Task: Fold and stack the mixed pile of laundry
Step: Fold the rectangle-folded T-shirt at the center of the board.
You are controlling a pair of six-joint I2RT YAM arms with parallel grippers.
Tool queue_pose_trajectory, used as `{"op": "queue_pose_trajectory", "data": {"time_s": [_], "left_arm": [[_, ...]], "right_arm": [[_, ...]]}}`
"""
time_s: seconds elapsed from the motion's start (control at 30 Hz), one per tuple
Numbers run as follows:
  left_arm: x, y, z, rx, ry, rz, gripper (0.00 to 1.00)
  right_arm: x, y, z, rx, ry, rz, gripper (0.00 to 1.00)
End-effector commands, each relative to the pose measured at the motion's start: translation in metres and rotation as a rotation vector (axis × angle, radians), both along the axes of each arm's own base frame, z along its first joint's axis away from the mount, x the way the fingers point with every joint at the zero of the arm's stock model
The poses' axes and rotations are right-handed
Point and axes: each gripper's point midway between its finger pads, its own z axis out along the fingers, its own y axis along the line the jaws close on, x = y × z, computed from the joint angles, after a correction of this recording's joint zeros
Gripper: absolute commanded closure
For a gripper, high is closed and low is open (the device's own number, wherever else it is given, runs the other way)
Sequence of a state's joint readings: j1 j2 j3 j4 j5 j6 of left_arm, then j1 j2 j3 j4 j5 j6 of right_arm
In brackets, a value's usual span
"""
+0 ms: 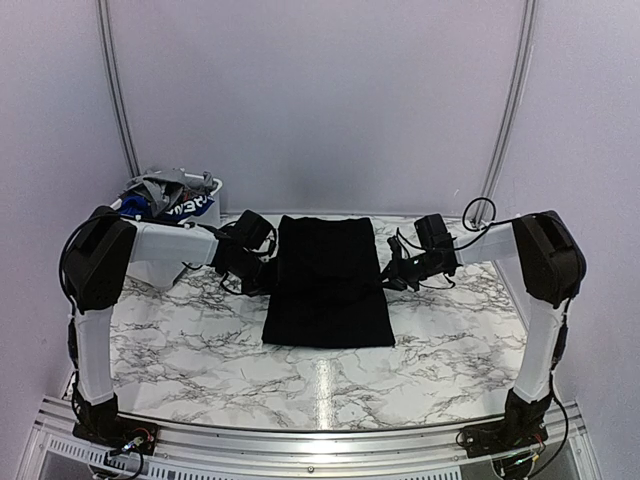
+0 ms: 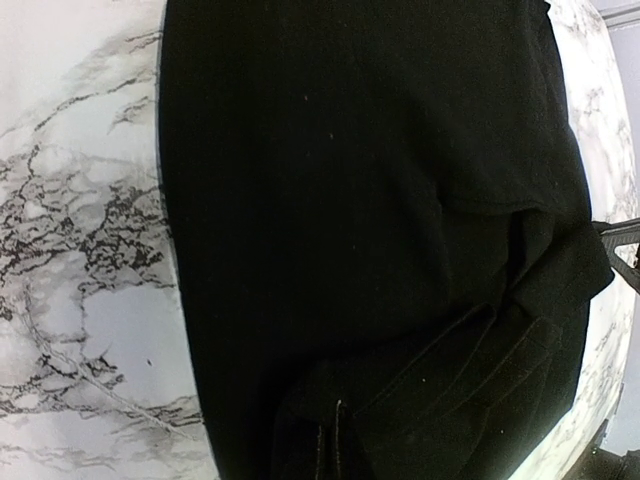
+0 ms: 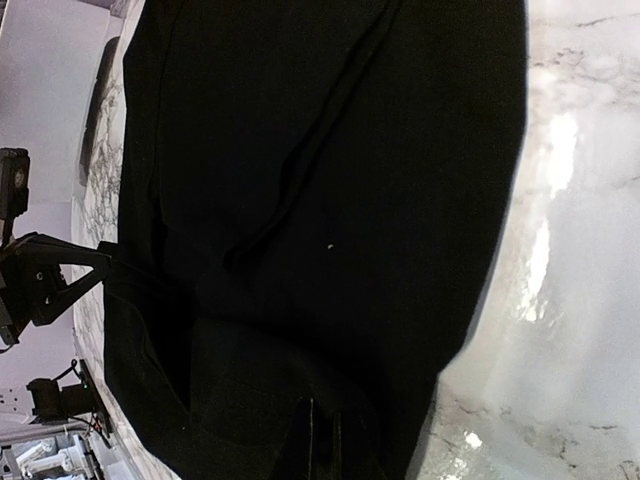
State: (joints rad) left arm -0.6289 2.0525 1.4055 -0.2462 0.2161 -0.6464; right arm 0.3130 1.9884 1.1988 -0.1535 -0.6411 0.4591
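A large black garment [image 1: 328, 282] is lying spread flat in the middle of the frame in the top view, on the white marble-patterned worktop [image 1: 200, 340]. The left tool [image 1: 262, 265] is sitting at the garment's left edge and the right tool [image 1: 392, 270] at its right edge, both near the upper half of the cloth. In each wrist view black fabric is filling most of the picture. At bottom centre the left tool [image 2: 330, 445] and the right tool [image 3: 322, 440] are each showing their fingers pressed together with the dark cloth bunching and creasing around them, so each appears to be clamping the garment's edge. In the upper left of the top view, a white plastic basket [image 1: 213, 184] is holding a crumpled grey garment [image 1: 160, 188] and a blue piece [image 1: 135, 207].
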Motion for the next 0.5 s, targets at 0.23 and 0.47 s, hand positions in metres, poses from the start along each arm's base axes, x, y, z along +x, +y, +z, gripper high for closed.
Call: {"op": "queue_pose_trajectory", "data": {"time_s": [0.23,0.47], "left_arm": [[0.031,0.011,0.008,-0.023,-0.081,0.071,1.0],[0.036,0.013,0.003,-0.043,-0.073,0.09,1.0]], "right_arm": [[0.032,-0.011,0.014,-0.018,-0.085,-0.066,1.0],[0.032,-0.01,0.01,-0.015,-0.078,-0.071,1.0]]}}
